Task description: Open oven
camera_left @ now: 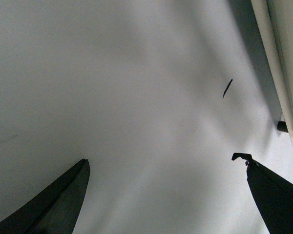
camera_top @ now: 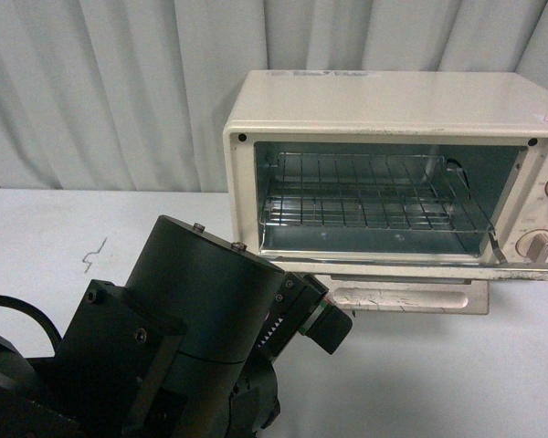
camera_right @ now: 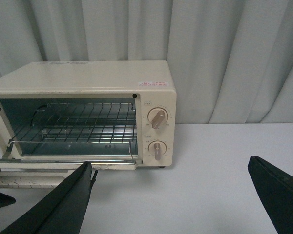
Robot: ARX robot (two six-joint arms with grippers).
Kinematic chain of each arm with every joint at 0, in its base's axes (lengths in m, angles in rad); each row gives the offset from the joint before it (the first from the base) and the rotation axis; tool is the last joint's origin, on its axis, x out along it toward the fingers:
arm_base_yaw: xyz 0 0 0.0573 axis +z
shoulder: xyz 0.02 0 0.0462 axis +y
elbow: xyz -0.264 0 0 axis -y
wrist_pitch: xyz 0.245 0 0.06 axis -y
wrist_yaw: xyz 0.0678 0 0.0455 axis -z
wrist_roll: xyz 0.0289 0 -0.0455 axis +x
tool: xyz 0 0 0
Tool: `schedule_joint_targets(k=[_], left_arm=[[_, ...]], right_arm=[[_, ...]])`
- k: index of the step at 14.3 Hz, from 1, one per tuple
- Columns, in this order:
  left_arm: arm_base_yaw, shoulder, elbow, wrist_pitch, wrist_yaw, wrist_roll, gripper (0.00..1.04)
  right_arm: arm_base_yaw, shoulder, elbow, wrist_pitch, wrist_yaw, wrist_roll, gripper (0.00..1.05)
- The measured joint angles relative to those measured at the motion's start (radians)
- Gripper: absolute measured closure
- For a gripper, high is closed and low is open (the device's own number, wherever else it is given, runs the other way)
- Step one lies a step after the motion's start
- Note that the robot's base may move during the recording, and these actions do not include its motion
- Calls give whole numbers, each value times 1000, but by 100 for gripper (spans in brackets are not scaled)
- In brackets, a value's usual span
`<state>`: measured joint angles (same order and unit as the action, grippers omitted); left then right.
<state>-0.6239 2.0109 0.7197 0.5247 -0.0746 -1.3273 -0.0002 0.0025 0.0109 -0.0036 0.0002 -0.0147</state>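
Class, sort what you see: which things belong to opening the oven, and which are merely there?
Belong to the job:
oven
door, already folded down
door handle
left tool

Merely there:
wire rack
knobs
table
curtain
dark mark on the table

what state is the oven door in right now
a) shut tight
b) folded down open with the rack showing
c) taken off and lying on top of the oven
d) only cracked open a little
b: the oven has its door folded down flat in front of it, and the wire rack shows plainly inside the open cavity.
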Motion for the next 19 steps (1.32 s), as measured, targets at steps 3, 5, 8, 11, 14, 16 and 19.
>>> schedule_joint_targets(k=[3, 5, 8, 11, 14, 16, 19], left_arm=[[-17, 6, -60, 171, -156, 94, 7], [-11, -23, -141, 293, -188, 219, 7], [51, -151, -301, 430, -5, 320, 7], [150, -315, -439, 426, 113, 407, 7], [196, -519, -454, 373, 84, 504, 7], [183, -598, -456, 340, 71, 550, 7], [124, -636, -478, 461, -119, 693, 14]], right_arm=[[0, 0, 0, 0, 0, 0, 6], [0, 0, 0, 0, 0, 0, 6], [0, 0, 0, 0, 0, 0, 6], [0, 0, 0, 0, 0, 0, 6], [0, 0, 0, 0, 0, 0, 6], [0, 0, 0, 0, 0, 0, 6], [0, 0, 0, 0, 0, 0, 6]])
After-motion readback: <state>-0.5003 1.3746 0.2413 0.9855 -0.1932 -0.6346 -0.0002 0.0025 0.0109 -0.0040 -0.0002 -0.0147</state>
